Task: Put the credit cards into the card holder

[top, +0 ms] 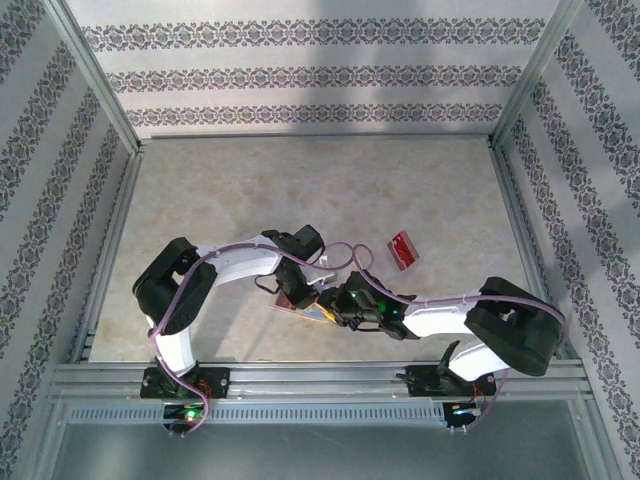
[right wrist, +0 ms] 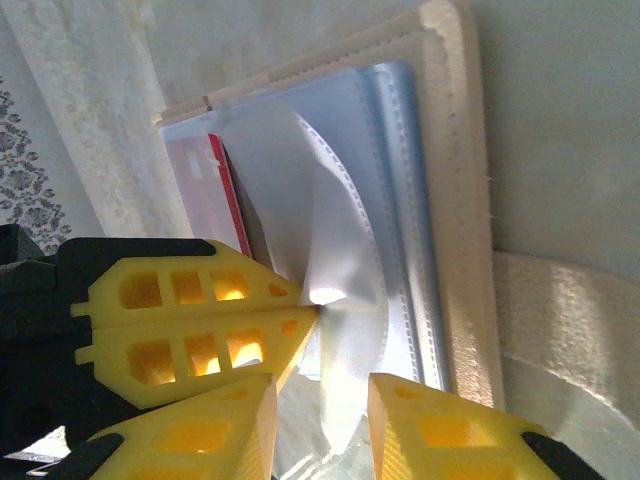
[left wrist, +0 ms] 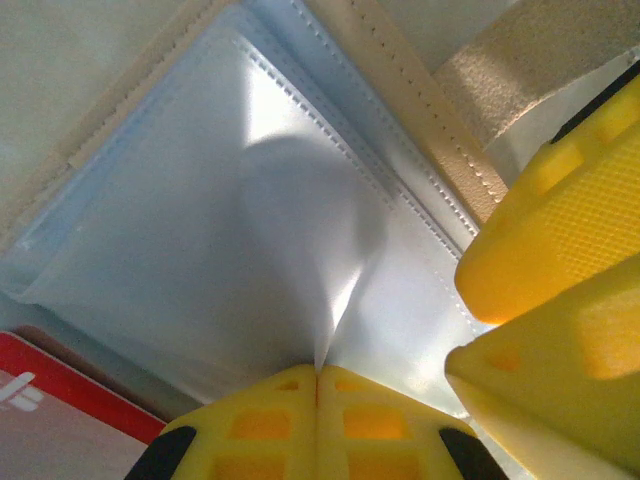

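Card holder: a tan-beige stitched folding card holder (top: 298, 306) is laid open on the beige mottled table (top: 250, 200), near the front centre, between the two arm tips. Its stack of see-through leaves is turned upward (right wrist: 410, 200).
Left gripper: the left gripper (left wrist: 318, 378) is seen with yellow fingers pressed together, pinching the edge of a clear plastic pocket leaf (left wrist: 290, 230). The leaf is held raised and bowed away from the stack.
Right gripper: the right gripper (right wrist: 322, 392) is seen with yellow fingers spread and a gap between them. The edge of the raised leaf hangs in that gap. Contact with it cannot be told.
Loose card: a bright red flat rectangular card (top: 403, 248) is laid on the table, up and to the right of the holder, well apart from both grippers.
Card at holder: a second red card (left wrist: 60, 410) with a pale lower face is seen at the stack's edge, partly covered by the leaves. From the right wrist it is seen as a red strip (right wrist: 215, 185) behind a frosted leaf.
Writing: white marks are carried by both red cards. They are cropped or too small, so nothing can be read and no brand can be made out.
Surround: the table is enclosed by striped patterned wallpaper walls (top: 300, 75).
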Available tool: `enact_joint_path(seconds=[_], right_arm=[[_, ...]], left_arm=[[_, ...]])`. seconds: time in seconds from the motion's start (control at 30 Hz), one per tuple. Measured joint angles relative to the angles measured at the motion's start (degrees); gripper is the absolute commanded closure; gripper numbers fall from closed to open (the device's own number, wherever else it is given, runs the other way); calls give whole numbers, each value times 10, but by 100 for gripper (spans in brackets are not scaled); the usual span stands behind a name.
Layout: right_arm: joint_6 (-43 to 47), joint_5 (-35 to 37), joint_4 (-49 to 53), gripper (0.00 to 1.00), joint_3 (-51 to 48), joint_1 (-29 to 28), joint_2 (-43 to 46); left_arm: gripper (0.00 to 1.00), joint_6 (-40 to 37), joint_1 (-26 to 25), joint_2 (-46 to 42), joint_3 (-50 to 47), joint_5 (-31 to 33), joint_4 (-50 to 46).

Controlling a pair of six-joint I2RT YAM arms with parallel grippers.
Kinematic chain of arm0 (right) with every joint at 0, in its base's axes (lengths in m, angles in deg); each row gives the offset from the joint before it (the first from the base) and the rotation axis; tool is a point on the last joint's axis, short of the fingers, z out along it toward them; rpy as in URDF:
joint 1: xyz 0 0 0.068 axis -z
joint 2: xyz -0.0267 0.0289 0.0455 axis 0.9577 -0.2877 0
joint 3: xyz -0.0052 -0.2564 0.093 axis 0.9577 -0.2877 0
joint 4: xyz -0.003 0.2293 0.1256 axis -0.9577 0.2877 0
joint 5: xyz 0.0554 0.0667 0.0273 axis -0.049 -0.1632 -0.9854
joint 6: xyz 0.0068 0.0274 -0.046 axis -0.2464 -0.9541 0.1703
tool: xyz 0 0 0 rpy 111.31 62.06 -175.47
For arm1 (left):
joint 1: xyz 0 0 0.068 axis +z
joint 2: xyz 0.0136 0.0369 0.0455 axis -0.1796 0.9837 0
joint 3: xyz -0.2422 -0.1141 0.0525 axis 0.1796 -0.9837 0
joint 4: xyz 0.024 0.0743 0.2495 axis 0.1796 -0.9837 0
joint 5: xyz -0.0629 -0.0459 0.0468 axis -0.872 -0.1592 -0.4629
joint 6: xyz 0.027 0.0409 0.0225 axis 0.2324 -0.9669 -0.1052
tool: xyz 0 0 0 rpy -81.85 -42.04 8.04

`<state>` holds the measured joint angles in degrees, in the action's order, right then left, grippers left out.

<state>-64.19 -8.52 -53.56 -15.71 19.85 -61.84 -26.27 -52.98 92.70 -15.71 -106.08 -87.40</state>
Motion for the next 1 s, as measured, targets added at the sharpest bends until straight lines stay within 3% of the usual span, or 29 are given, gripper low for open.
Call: enact_joint_path(seconds=[0.27, 0.43, 0.53, 0.6, 1.0], right_arm=[[0, 0, 0, 70, 2, -1, -5], [0, -2, -8, 78, 10, -1, -25], [-3, -3, -18, 91, 10, -1, -36], [-3, -5, -20, 100, 10, -1, -38], [16, -12, -13, 100, 33, -1, -32]], left_arm=[[95, 0, 0, -1, -2, 0, 2], [95, 0, 0, -1, -2, 0, 3], [95, 0, 0, -1, -2, 0, 3], [91, 0, 0, -1, -2, 0, 3], [65, 2, 30, -64, 6, 5, -21]])
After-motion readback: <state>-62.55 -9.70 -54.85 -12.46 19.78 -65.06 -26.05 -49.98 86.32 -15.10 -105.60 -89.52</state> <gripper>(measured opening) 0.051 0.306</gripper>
